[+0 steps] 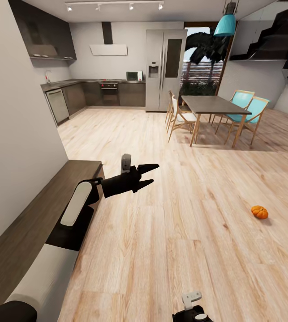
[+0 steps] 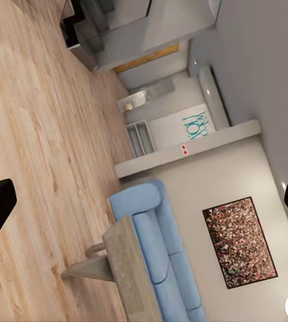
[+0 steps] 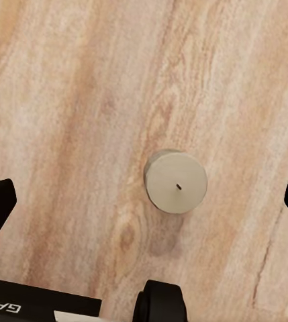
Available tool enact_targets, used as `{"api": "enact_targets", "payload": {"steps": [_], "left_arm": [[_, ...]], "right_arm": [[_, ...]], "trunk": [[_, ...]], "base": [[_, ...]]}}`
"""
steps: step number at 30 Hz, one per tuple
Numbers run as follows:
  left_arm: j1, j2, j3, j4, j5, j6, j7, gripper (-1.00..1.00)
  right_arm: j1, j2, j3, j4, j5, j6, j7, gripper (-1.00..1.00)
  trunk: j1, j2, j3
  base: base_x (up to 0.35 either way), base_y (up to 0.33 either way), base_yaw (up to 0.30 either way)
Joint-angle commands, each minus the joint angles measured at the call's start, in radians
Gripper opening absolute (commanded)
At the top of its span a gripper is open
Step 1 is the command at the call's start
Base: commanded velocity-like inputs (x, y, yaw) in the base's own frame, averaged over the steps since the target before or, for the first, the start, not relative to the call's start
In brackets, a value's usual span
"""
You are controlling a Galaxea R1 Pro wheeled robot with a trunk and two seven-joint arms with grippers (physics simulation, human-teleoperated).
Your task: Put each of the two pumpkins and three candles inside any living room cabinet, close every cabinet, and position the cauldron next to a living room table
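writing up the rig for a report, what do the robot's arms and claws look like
The left arm has white rounded shells over black joints, ending in a black left claw with two tapered, pointed fingers and a small grey block on its wrist. The right claw shows black fingertips at the edges of the right wrist view, plus a black mount with partial white lettering.

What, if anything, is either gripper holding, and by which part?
Nothing is held. The left gripper is open in the air, and the right gripper is open above a candle standing on the floor.
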Motion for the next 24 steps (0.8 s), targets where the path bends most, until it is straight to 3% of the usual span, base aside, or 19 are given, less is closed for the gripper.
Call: {"api": "enact_targets", "payload": {"steps": [1, 11, 24], "left_arm": [[0.0, 0.0, 0.0, 0.0, 0.001, 0.0, 0.0, 1.0], [0.0, 0.0, 0.0, 0.0, 0.001, 0.0, 0.0, 1.0], [0.0, 0.0, 0.0, 0.0, 0.001, 0.001, 0.0, 1.0]], "right_arm": [[0.0, 0.0, 0.0, 0.0, 0.0, 0.0, 0.0, 1.0], [0.0, -0.002, 0.001, -0.001, 0.0, -0.052, 0.0, 1.0], [0.0, 0.0, 0.001, -0.001, 0.0, -0.06, 0.0, 1.0]], "trunk": [[0.004, -0.007, -0.003], [0.042, -0.077, -0.035], [0.092, -0.168, -0.075]], "base": [[0.0, 0.0, 0.0], [0.0, 0.0, 0.0], [0.0, 0.0, 0.0]]}}
